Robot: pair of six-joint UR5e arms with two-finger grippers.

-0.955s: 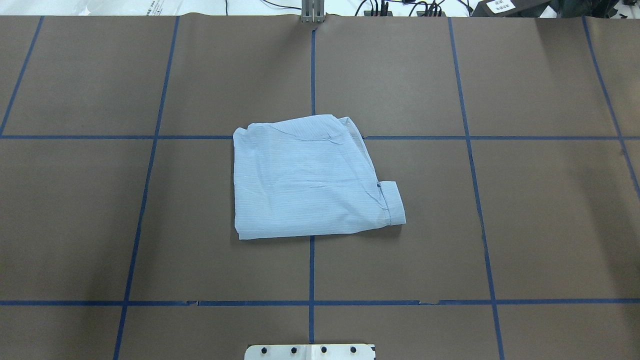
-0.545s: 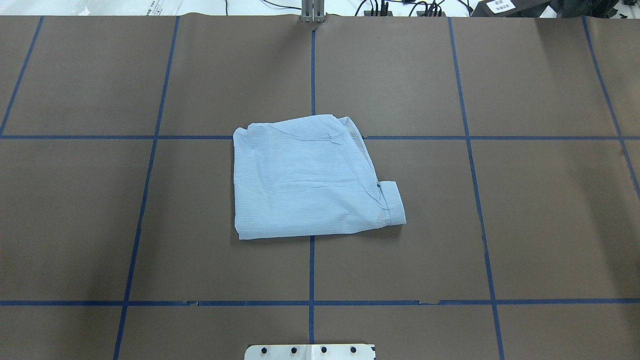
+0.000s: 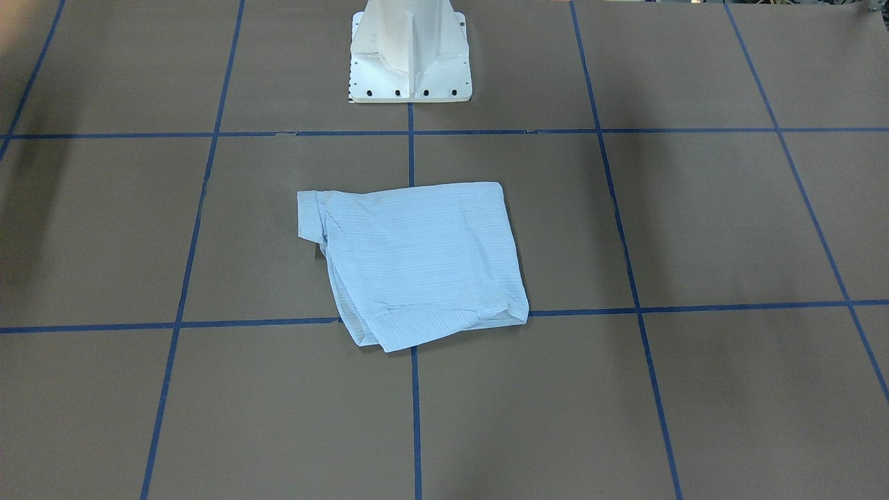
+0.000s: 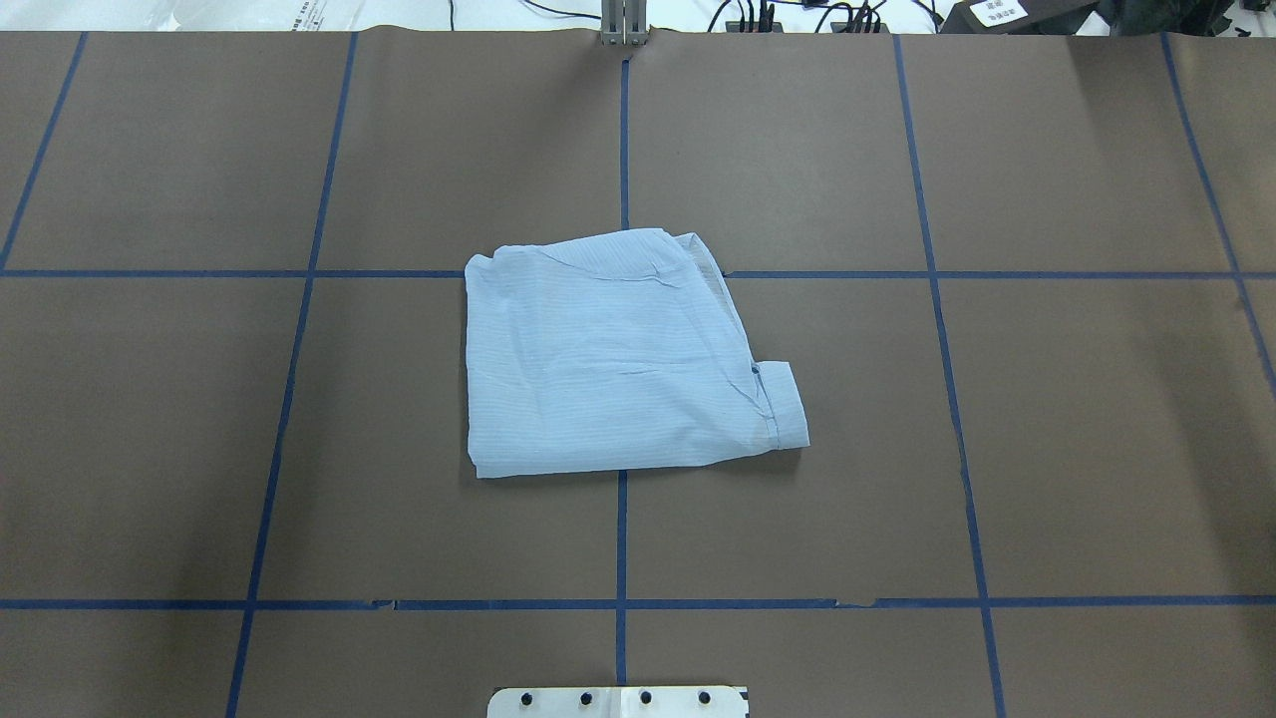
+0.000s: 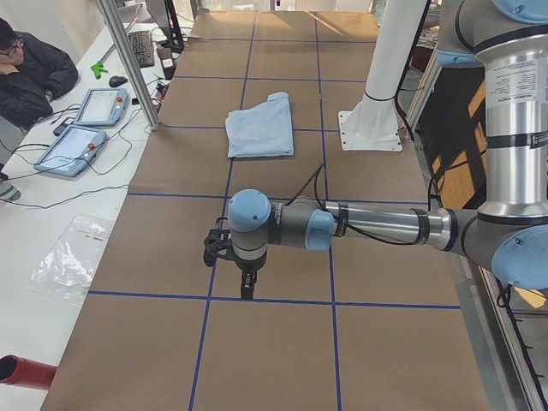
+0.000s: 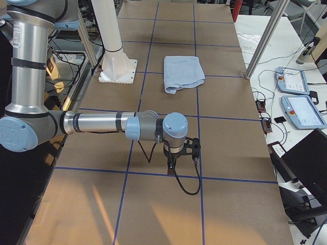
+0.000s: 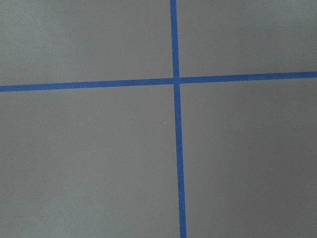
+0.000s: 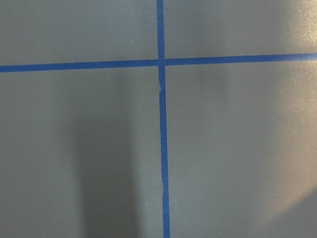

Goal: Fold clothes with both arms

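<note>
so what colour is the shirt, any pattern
The shirt is light blue with fine stripes, best seen in the front-facing view.

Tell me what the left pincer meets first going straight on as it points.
The left pincer points down: likely the brown table cover near a blue tape crossing, far from the shirt.

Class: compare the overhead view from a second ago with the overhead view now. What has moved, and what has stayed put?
Nothing visibly changed. The shirt lies folded in the same place and the same shape on the table.
</note>
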